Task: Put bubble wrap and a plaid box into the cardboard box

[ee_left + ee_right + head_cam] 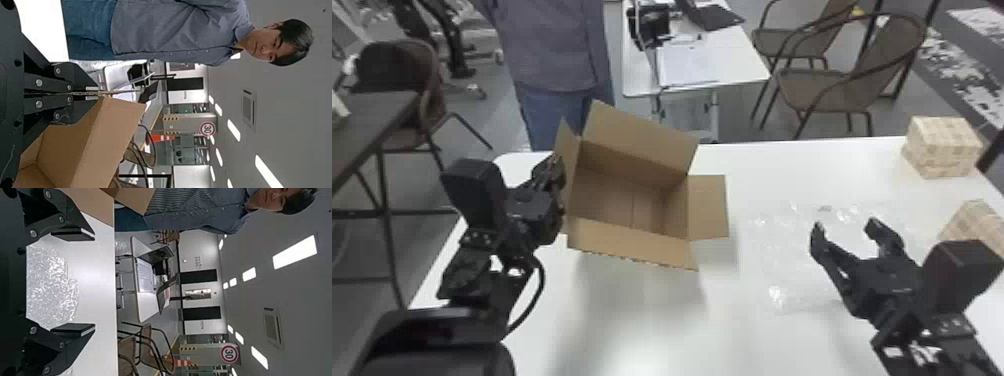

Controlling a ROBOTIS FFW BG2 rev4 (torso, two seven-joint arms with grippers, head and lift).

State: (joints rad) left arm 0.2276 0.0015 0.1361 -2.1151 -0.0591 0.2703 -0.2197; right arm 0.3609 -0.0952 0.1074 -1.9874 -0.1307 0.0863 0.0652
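Note:
The open cardboard box (627,200) is held tilted over the table's left, flaps out, nothing seen inside. At its left side is my left gripper (557,165); in the left wrist view the left gripper (92,93) is shut on the edge of a cardboard flap (113,129). My right gripper (847,227) is over the clear bubble wrap (782,260), which lies flat right of the box. In the right wrist view the right gripper (74,282) is open, bubble wrap (51,286) beyond its spread fingers. One plaid box (942,147) sits at the far right corner, another plaid box (974,225) nearer, behind the right wrist.
The white table (652,320) holds all these things but the open box. Beyond its far edge stand a person, a small desk (747,75) with papers, and brown chairs (827,90). A dark table (377,115) is off to the left.

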